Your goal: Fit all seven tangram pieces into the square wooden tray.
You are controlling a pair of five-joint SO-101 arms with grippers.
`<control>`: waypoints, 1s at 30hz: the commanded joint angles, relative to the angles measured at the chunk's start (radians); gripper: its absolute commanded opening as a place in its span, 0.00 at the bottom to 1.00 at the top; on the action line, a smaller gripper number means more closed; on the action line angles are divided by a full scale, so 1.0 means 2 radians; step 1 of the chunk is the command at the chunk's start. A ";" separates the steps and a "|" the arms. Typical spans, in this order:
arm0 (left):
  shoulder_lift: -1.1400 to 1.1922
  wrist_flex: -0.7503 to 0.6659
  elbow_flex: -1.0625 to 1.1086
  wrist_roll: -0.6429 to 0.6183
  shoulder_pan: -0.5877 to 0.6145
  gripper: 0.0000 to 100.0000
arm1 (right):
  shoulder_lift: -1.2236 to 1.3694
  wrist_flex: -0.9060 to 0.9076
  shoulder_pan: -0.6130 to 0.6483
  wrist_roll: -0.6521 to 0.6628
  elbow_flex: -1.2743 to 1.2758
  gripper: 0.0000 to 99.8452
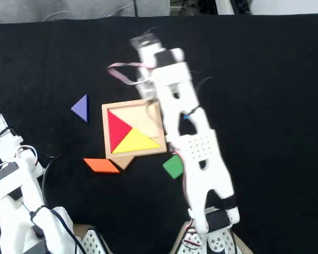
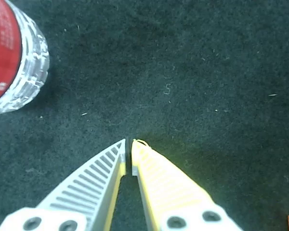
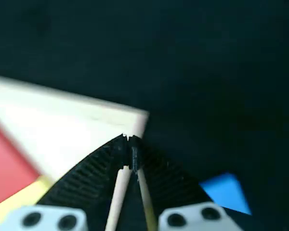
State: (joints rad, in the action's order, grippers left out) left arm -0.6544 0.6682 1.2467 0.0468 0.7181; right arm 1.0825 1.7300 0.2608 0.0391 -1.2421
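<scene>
The right gripper [image 3: 127,140] sits at a corner of the square wooden tray [image 3: 86,113], jaws closed tip to tip on nothing. A flat blue piece [image 3: 225,191], partly hidden so its long axis cannot be told, lies on the cloth just outside that corner. The right arm is nearer. The left gripper [image 2: 128,143], closed and empty, is well apart.

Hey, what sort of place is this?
Probably a robotics test bench: a black-cloth table, the left arm and right arm based at its near edge, and a square wooden tray holding tangram pieces.
</scene>
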 commanded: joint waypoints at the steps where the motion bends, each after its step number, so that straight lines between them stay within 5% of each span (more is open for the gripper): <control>1: -0.012 -0.009 -0.003 0.005 -0.006 0.03 | -0.069 0.019 -0.034 -0.012 -0.007 0.01; 18: -0.012 -0.009 -0.006 0.001 -0.017 0.03 | -0.502 -0.015 -0.044 -0.007 0.415 0.01; 24: -0.012 -0.004 -0.007 0.011 -0.074 0.03 | -0.613 -0.156 -0.055 0.027 0.653 0.01; 30: -0.045 0.141 -0.082 0.163 -0.172 0.03 | -0.718 -0.369 -0.077 0.036 0.901 0.01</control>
State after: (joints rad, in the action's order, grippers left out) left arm -0.6697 0.7511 1.2267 0.1910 0.5186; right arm -0.2386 1.1960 0.1396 0.1066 0.3659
